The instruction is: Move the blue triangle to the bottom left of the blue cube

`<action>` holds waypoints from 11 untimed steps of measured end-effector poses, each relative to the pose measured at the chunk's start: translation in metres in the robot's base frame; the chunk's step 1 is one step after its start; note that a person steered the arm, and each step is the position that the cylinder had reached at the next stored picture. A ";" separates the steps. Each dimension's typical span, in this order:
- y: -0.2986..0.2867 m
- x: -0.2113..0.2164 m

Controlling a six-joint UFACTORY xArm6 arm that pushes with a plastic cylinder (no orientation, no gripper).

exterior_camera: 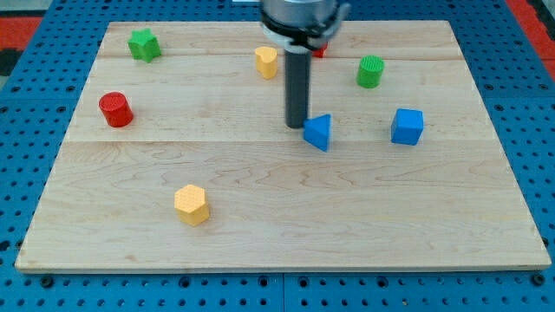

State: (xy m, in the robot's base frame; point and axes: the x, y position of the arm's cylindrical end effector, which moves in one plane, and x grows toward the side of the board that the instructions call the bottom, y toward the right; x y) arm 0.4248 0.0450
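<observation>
The blue triangle (318,132) lies near the middle of the wooden board (277,225). The blue cube (407,126) sits to its right, about a hundred pixels away and at nearly the same height. My rod comes down from the view's top, and my tip (297,126) rests on the board just left of the blue triangle, touching or almost touching its left edge.
A yellow block (267,61) and a green cylinder (370,71) lie above the triangle. A red piece (320,51) shows partly behind the rod. A green star-like block (144,44) and a red cylinder (115,109) lie at the left. A yellow hexagon (192,204) lies at bottom left.
</observation>
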 end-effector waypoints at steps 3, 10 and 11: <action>0.082 0.038; 0.006 0.076; 0.007 0.075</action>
